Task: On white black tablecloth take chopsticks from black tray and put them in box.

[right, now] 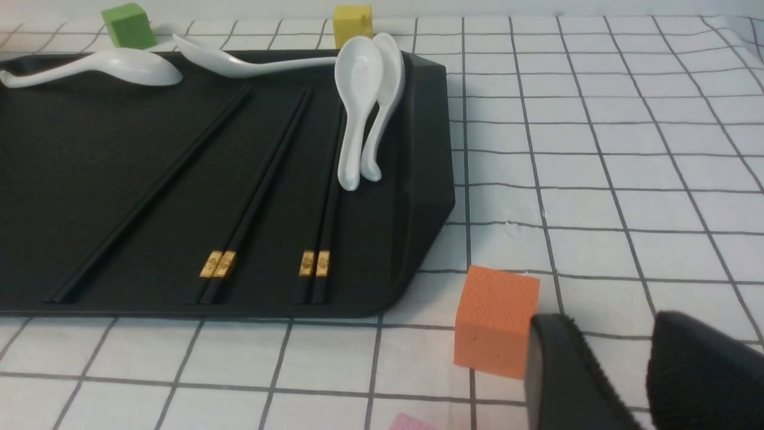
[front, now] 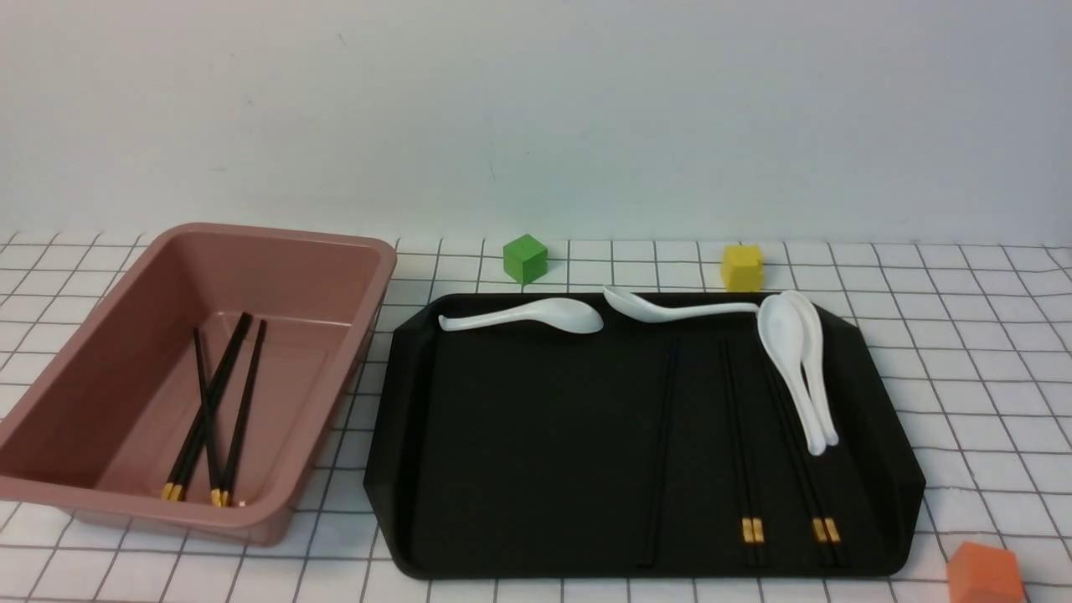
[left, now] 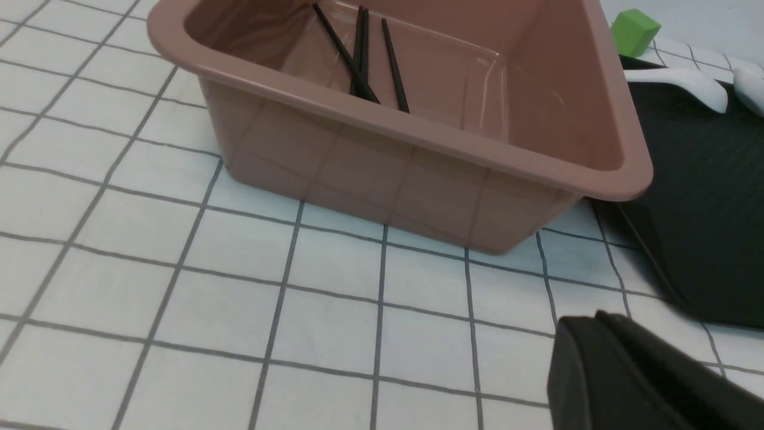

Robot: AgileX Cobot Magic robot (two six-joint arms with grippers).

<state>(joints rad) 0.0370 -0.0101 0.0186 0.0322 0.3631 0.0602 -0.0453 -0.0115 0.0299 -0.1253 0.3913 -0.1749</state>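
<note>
The black tray (front: 519, 435) lies on the checked tablecloth (front: 988, 352). On its right half lie two pairs of gold-banded chopsticks (front: 751, 444) and further black sticks (front: 662, 452) to their left; they also show in the right wrist view (right: 256, 191). The pink box (front: 285, 237) stands left of the tray with several chopsticks (front: 213, 410) inside. Neither gripper shows in the front view. My left gripper (left: 591, 322) is shut and empty, over the cloth near the box's corner (left: 418, 173). My right gripper (right: 609, 325) is open and empty, over the cloth off the tray's corner.
Several white spoons (front: 536, 316) lie along the tray's far edge and right side (front: 791, 360). A green cube (front: 525, 258) and a yellow cube (front: 742, 267) stand behind the tray. An orange cube (right: 495, 319) sits beside my right gripper's finger. A wall closes the back.
</note>
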